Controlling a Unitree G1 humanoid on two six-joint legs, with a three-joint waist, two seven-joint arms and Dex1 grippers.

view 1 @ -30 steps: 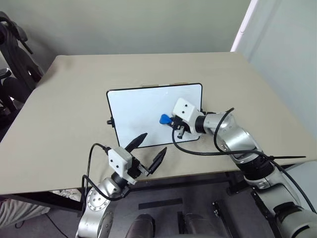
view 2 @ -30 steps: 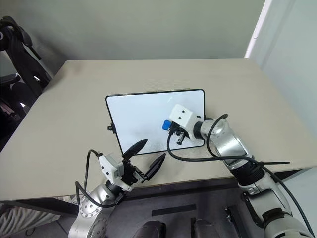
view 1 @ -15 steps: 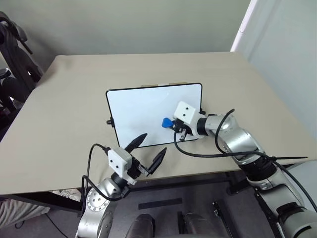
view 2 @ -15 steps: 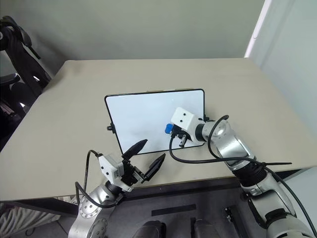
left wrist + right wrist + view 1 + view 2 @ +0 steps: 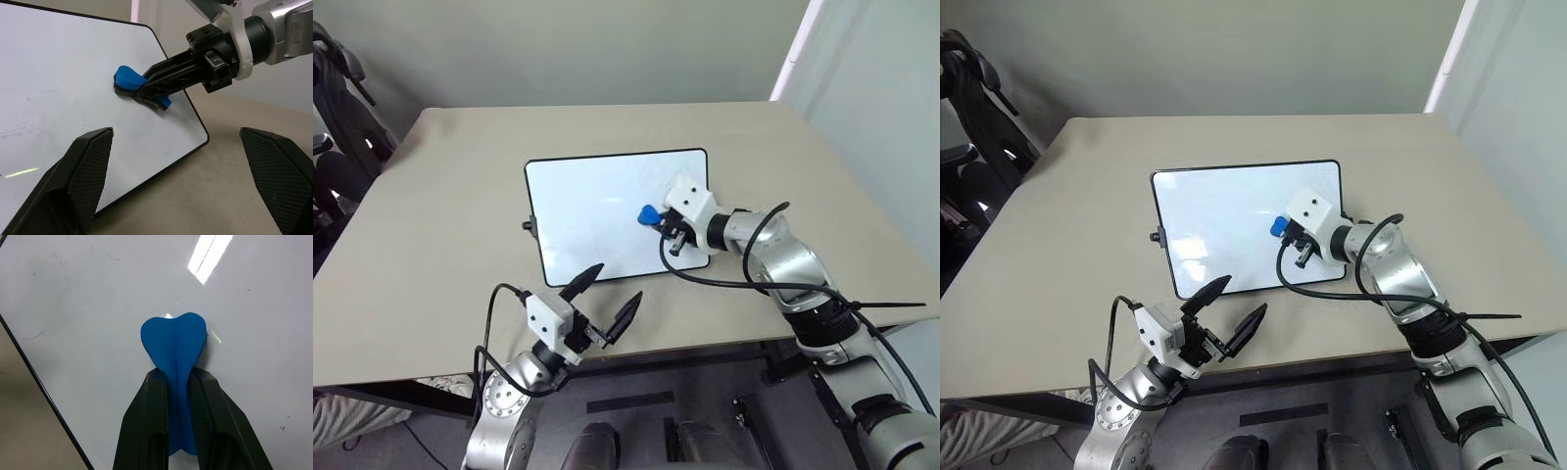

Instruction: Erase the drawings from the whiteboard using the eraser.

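Pressing down near the right-hand edge of the whiteboard [image 5: 607, 211], the right gripper [image 5: 656, 217] has its jaws clamped tight on the eraser [image 5: 648, 213], a small bright blue piece whose rounded head pokes out past the black fingertips [image 5: 151, 396] and sits flat on the white surface. The board rests on a stand above the bench [image 5: 440, 225], slightly askew, its black frame and little side tab plain to see. I can't make out any blue scribble on it from here; only a few faint grey smudges and scratches show close up, so the drawing may already be gone or hidden under the eraser.

That eraser looks soft and light, bulging a little where the jaws pinch it, so I'd judge it squashes easily and could twist or slip out if dragged hard. Holding it by the narrow middle, as now, leaves the broad head free to wipe. The board seems light too and might slide under a firm stroke.

Down near the bench's front edge the left gripper [image 5: 605, 305] hangs just short of the board, jaws spread wide and holding nothing.
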